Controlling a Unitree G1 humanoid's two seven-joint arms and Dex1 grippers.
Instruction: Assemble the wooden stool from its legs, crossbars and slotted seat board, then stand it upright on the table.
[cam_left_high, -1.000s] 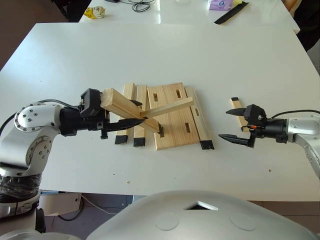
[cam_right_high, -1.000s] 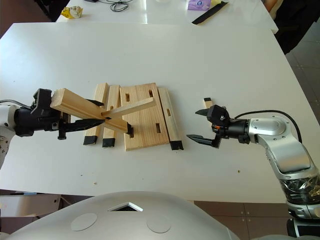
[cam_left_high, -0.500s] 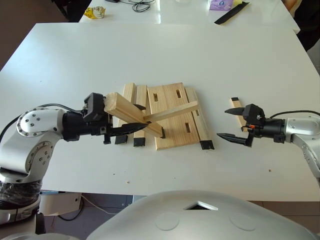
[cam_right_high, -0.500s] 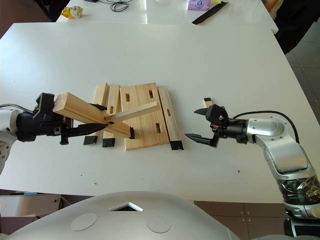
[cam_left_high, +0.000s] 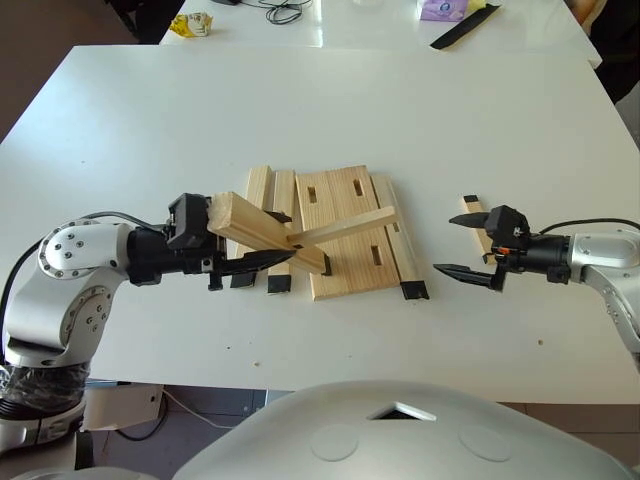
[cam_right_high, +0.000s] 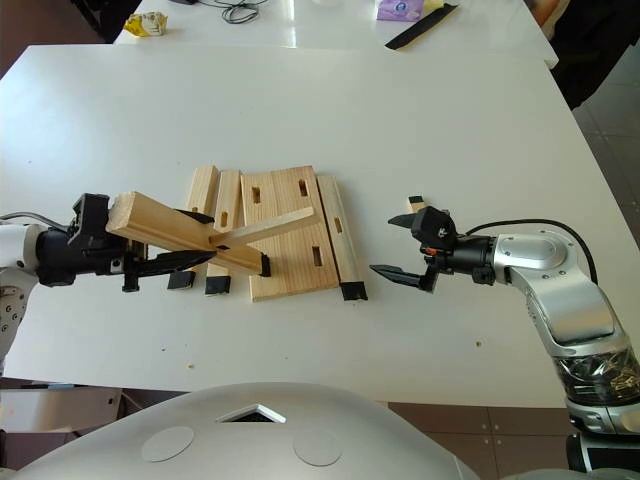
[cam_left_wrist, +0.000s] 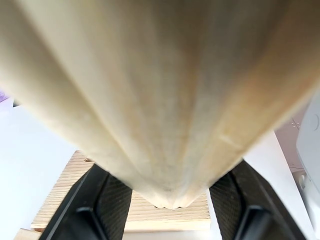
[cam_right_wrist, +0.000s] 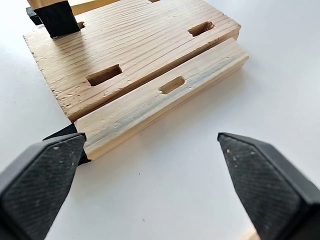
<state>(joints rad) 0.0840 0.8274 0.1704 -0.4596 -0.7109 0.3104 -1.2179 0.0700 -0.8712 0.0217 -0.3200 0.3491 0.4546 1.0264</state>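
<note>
**Stool build: left pincer gripping a leg with a crossbar in it, right pincer empty**

Head cam first. My left pincer (cam_left_high: 283, 238) is clamped on a leg (cam_left_high: 250, 225) and holds it tilted. The leg's black-capped far end is down by the front-left part of the seat board (cam_left_high: 350, 265). A crossbar (cam_left_high: 350, 221) is plugged into that leg and sticks out across the board toward the right. The board lies flat mid-way across the white surface (cam_left_high: 400, 110), slots facing up. Two spare legs (cam_left_high: 258, 190) lie side by side along its left edge, partly under the held one. A fourth leg (cam_left_high: 398, 245) lies along its right edge. My right pincer (cam_left_high: 446, 245) hovers low just right of that fourth leg, spread wide with nothing in it. A short wooden piece (cam_left_high: 483, 243) with a black end lies right by it.

Left wrist cam: the held leg runs straight out from the lens, with the black pads (cam_left_wrist: 107, 200) squeezing it from both sides. The board shows just past its tip.

Right wrist cam: the fingertips (cam_right_wrist: 40, 180) sit far apart with bare surface between them. Ahead is the fourth leg, one slot on top, black cap at its near end, touching the board. The held leg's black foot is at the board's far corner. I can't tell if it's resting on the board or just above it.
</note>
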